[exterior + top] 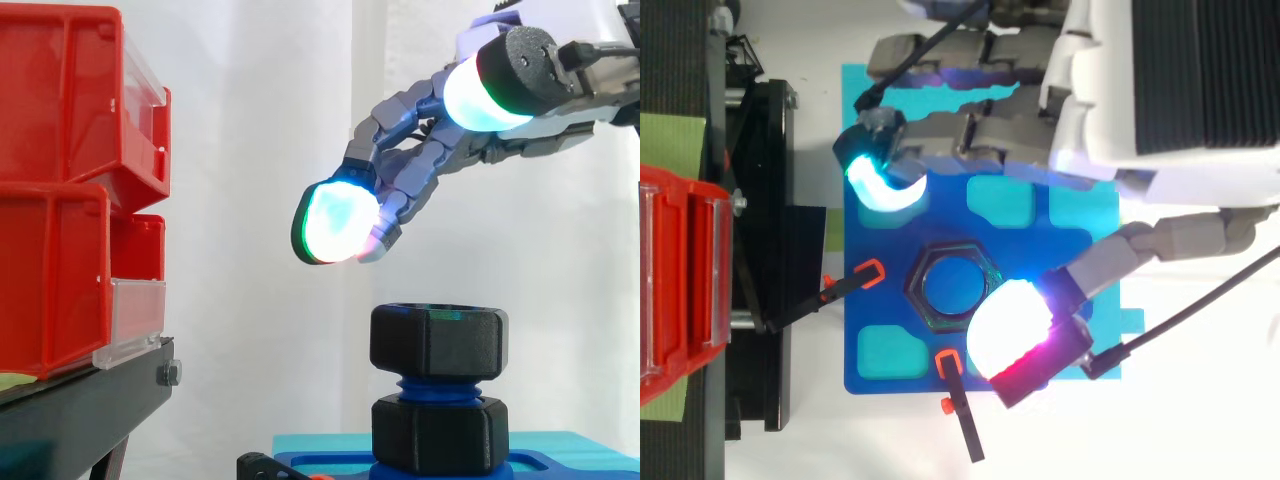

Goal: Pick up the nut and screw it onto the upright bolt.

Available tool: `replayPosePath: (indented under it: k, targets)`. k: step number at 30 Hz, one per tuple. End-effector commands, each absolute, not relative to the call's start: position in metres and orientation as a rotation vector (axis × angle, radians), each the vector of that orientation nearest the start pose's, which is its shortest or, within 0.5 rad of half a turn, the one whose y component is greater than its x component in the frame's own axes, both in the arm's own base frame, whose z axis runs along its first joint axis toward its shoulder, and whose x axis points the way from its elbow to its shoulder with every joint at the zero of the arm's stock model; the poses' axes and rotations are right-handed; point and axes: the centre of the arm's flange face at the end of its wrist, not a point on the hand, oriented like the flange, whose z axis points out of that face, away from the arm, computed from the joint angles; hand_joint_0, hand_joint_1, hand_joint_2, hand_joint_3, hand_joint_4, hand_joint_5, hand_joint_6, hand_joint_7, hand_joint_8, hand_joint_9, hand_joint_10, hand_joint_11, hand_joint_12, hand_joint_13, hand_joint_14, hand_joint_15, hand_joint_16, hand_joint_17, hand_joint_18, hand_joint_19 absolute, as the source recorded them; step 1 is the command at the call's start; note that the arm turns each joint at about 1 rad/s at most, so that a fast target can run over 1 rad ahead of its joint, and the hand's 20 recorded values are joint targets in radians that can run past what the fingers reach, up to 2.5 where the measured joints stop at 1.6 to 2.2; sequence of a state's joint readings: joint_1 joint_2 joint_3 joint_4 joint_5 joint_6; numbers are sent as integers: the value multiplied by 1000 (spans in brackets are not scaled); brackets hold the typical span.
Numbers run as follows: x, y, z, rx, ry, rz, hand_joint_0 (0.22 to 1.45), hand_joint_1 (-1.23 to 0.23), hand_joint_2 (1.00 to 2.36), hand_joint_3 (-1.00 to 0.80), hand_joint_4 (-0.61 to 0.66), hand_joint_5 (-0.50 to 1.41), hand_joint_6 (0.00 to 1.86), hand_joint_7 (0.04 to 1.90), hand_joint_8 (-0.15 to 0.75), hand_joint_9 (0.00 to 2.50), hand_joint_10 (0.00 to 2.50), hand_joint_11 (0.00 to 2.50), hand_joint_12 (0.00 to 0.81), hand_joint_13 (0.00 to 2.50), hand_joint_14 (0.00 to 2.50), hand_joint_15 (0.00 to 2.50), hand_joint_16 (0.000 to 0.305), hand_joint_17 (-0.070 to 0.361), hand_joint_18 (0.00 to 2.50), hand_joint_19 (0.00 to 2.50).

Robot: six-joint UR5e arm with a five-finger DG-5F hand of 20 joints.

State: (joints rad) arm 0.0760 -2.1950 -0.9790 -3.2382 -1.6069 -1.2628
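Fingers of my hand (410,175) hang spread and loosely bent above the work, well open, holding nothing; one glowing pad (335,222) is up and to the side of the nut (438,338) with clear air between them. From above, a white pad (1012,328) sits just beside the nut (952,285) and a cyan one (880,185) farther off on the opposite side, so the two bracket it loosely. The nut is black and six-sided, and it rests level on top of the upright blue bolt (440,385), whose thread shows between it and a second black hex piece (440,432) lower down. I cannot tell how far it is threaded on. The bolt rises from a blue plate (890,300) held by two orange-tipped clamps (845,288), with red bins (60,200) on a black stand (80,410) off to the side. I judge the nut stiff and light, likely plastic, with a matt face that should not slip much. The flats are where to take it: pads on two opposite faces, kept level, since a tilted turn could jam the thread.
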Motion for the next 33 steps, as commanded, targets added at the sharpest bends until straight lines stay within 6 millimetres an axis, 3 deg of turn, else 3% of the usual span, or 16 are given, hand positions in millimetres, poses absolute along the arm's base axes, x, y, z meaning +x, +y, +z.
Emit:
replayPosePath:
  k: [1,17,33]
  targets:
    - [735,-72,378,172,1692,329,454,-272,1000,-500,155,-172,501,621,254,494,0,0,378,89,0,0,52,117,0,0]
    - [726,-69,363,179,1771,325,457,-226,1000,-500,177,-140,502,685,263,503,0,0,379,98,0,0,53,119,0,0]
    - [727,-64,362,181,1771,328,484,-236,1000,-500,240,-56,504,882,277,781,0,0,362,323,0,0,46,105,0,0]
